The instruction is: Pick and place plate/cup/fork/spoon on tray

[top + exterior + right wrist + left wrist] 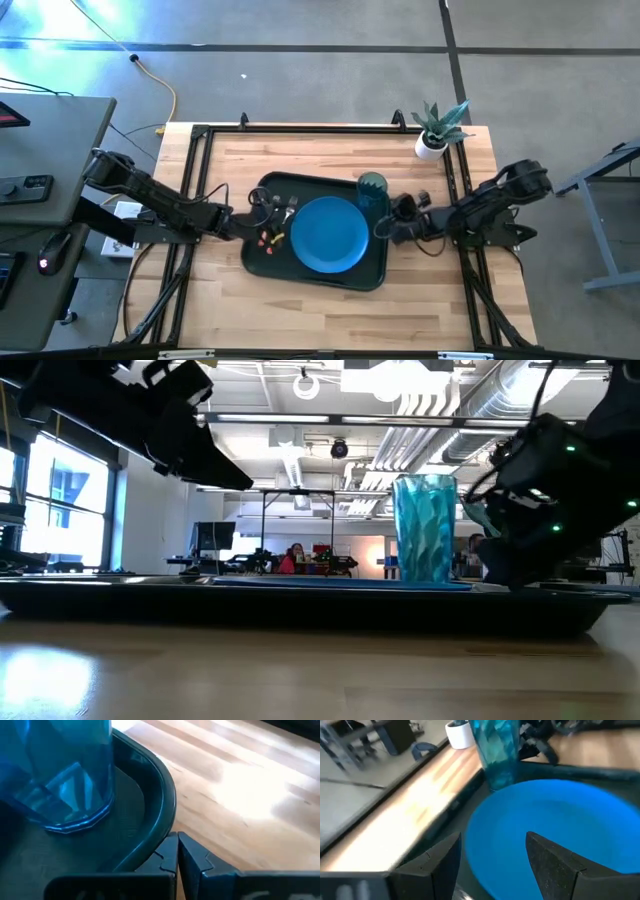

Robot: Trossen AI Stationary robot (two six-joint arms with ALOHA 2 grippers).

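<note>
On the dark rectangular rimmed tray (372, 278), the round blue plate (329, 234), translucent teal tumbler cup (372, 187) and orange-handled cutlery (271, 238) are already placed; little seems left. Left gripper (494, 857) jaws are held open, right gripper (177, 851) jaws closed on nothing.

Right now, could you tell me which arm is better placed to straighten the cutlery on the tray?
Left. The left end effector is open at the tray's left end, beside the orange-handled cutlery; the right end effector is shut at the opposite rim, beyond the plate.
</note>
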